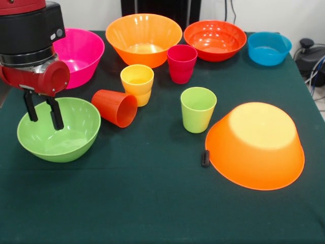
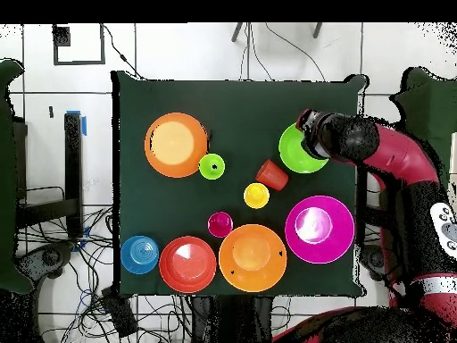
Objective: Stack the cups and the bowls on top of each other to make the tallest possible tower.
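Nearest the front camera, a large orange bowl (image 1: pixel 255 146) lies upside down on the green bench (image 1: pixel 152 203), a small black piece (image 1: pixel 205 158) touching its rim. Across the bench, the tool (image 1: pixel 43 114) hangs released, its two dark fingers spread above the lime green bowl (image 1: pixel 58 130), gripping nothing. An orange-red cup (image 1: pixel 116 107) lies on its side just beside that bowl. The arm's upper part is cut off.

From overhead, the tool (image 2: pixel 308 130) covers the lime green bowl's (image 2: pixel 296 154) edge; its fingers are hidden under the wrist.
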`<act>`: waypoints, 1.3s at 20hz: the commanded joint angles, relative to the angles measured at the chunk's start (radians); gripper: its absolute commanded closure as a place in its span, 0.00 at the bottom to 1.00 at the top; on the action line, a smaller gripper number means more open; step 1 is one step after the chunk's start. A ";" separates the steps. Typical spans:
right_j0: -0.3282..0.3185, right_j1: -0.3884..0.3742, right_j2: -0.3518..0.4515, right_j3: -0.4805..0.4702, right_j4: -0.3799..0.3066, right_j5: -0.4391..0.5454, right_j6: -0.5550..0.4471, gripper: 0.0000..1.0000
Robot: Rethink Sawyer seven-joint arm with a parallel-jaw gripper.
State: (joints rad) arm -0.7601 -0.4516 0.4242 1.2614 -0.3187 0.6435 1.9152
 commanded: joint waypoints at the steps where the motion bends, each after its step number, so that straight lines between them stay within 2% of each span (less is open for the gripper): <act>1: 0.035 0.015 -0.019 -0.030 -0.040 0.057 -0.053 0.00; 14: -0.003 -0.026 -0.008 -0.030 -0.028 0.137 -0.117 0.00; 26: -0.027 -0.027 -0.001 -0.025 -0.047 0.142 -0.147 0.00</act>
State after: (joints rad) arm -0.7953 -0.4835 0.4240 1.2598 -0.3189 0.6680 1.9152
